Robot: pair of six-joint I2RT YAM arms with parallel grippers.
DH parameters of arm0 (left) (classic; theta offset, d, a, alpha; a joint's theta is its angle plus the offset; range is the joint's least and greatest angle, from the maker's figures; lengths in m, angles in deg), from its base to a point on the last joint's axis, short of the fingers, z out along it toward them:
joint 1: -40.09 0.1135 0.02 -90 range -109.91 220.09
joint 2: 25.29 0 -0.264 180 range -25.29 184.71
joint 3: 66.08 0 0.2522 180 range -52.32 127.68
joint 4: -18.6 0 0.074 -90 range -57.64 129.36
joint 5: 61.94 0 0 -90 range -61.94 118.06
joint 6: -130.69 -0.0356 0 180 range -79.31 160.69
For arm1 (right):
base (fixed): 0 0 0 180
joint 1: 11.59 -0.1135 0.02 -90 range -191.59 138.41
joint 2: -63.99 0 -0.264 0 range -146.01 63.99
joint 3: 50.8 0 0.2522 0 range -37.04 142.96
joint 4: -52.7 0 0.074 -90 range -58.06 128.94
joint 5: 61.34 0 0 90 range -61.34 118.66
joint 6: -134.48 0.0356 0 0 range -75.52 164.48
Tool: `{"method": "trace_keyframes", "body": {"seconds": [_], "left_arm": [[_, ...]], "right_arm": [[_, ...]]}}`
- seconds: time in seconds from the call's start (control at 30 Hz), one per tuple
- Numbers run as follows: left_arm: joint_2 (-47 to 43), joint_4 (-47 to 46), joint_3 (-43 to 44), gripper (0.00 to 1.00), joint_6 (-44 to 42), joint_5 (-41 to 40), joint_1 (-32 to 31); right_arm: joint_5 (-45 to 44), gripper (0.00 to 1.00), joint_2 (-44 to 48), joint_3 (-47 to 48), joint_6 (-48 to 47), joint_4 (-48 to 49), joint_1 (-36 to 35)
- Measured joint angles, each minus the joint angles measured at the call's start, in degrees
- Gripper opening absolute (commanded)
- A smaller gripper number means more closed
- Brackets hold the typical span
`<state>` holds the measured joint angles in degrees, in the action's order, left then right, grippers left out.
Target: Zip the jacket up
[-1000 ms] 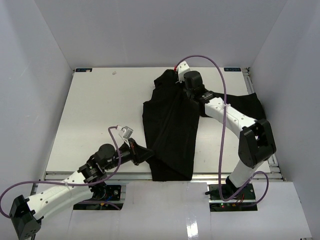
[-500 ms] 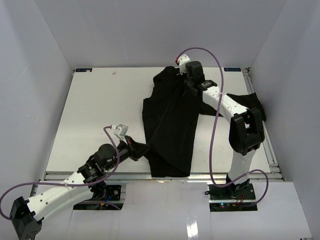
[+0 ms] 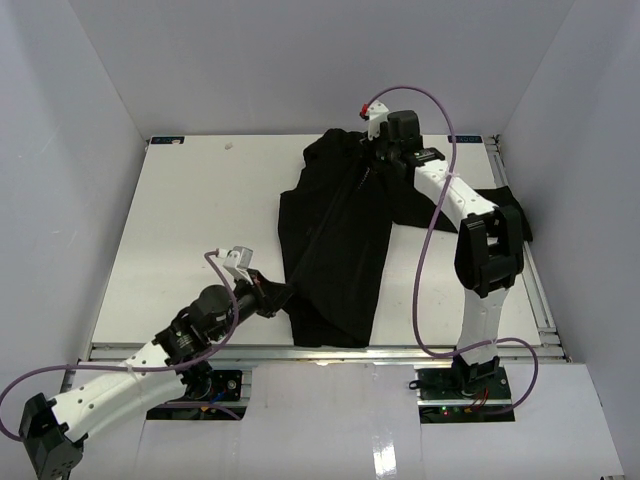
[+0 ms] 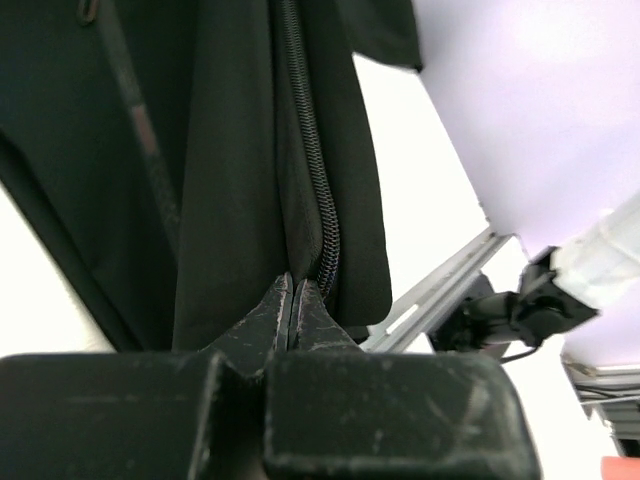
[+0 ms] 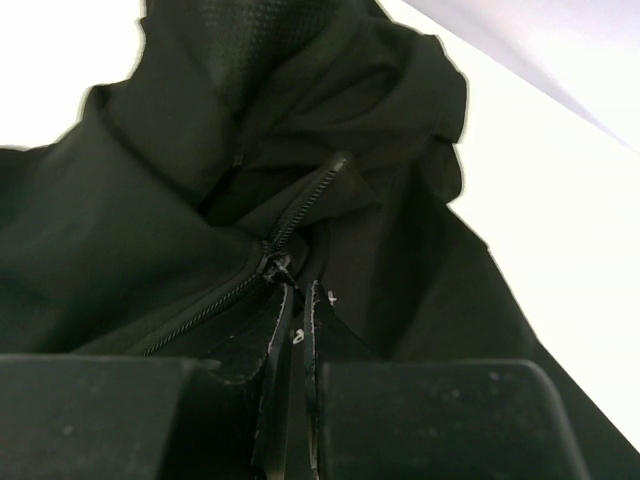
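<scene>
Tabletop [image 3: 180, 230] white, with the black, faintly shiny jacket [image 3: 335, 240] lying right of centre. Stretched in a long band from the far edge almost to the near edge, collar end far and hem near. One sleeve [image 3: 508, 205] trailing off to the right behind the right arm. Fabric creased and bunched at the collar, smoother along the body.

Left hand [image 3: 278, 297] closed on the near hem, pinching the cloth just beside the bottom of the zipper [image 4: 318, 200]. Right hand [image 3: 372, 158] at the far collar end, fingers clamped together on the zipper pull [image 5: 283, 268], a little short of the top of the teeth.

Against a second ago: right hand carried farther toward the far edge, its arm standing more upright. Left hand drawn back to the left and slightly farther from the near edge. Near hem dragged leftward, body of the jacket pulled narrower and straighter.
</scene>
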<state>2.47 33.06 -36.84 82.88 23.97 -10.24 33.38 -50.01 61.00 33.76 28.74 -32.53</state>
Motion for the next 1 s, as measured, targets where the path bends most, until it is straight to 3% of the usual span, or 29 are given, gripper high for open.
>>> {"method": "trace_keyframes", "body": {"seconds": [0.17,0.37,0.67,0.83,1.0], "left_arm": [[11.0,-0.6,3.4,0.43,-1.9,0.3,-0.4],[20.3,3.3,6.3,0.61,-3.9,3.6,-2.3],[29.6,0.2,19.1,0.66,-8.6,2.8,-2.3],[39.7,-2.7,28.4,0.66,-13.3,2.4,-2.3],[55.4,-5.1,39.8,0.63,-19.6,-0.7,-2.2]], "right_arm": [[11.3,0.08,1.4,-4.1,0.0,3.3,5.2],[12.6,0.08,7.8,-14.2,1.0,13.4,12.0],[16.2,0.08,19.0,-25.4,2.7,17.8,11.0],[18.0,0.08,22.7,-29.3,4.4,18.4,9.9],[20.1,0.08,25.3,-33.9,7.4,19.1,9.0]]}}
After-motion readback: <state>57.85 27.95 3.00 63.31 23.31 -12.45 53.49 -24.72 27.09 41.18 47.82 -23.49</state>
